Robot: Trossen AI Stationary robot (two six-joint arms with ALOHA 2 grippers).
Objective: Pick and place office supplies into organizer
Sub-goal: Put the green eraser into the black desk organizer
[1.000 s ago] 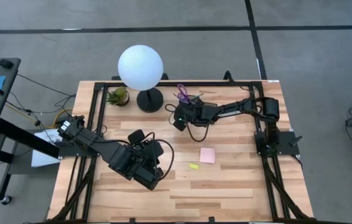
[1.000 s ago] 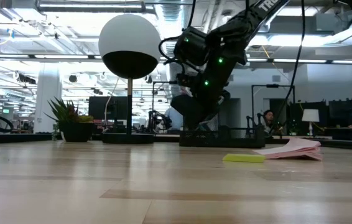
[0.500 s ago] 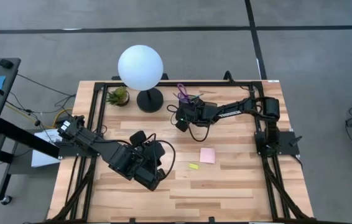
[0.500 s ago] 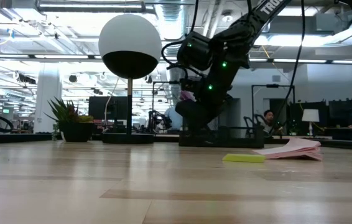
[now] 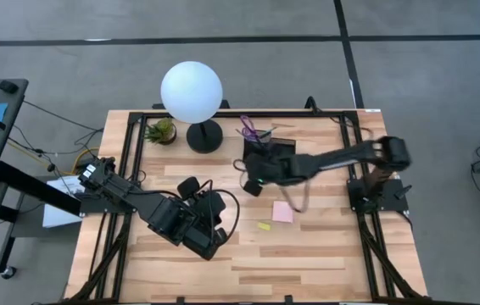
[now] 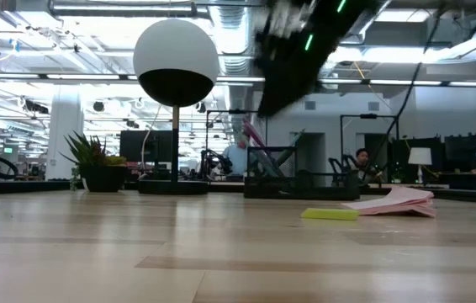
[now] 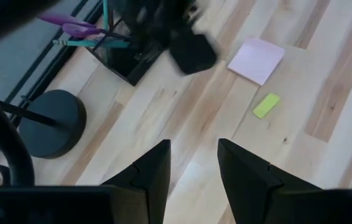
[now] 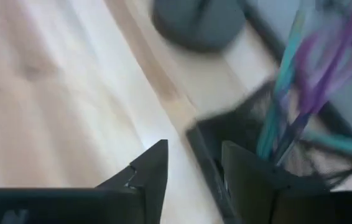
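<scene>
Bright even overhead light, soft short shadows on the tabletop [image 5: 325,254], ceiling lights glaring in the low view, right arm [image 6: 305,42] smeared by motion blur, right wrist view blurred throughout

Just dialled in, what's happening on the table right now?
The robot is sorting office supplies into the black mesh organizer, which already holds purple-handled scissors and thin teal pens. The right gripper hangs empty and open just in front of the organizer. The square pink sticky pad and a small yellow-green piece lie on the wooden table, not yet filed. The left gripper waits open over the table's near-left area.
</scene>
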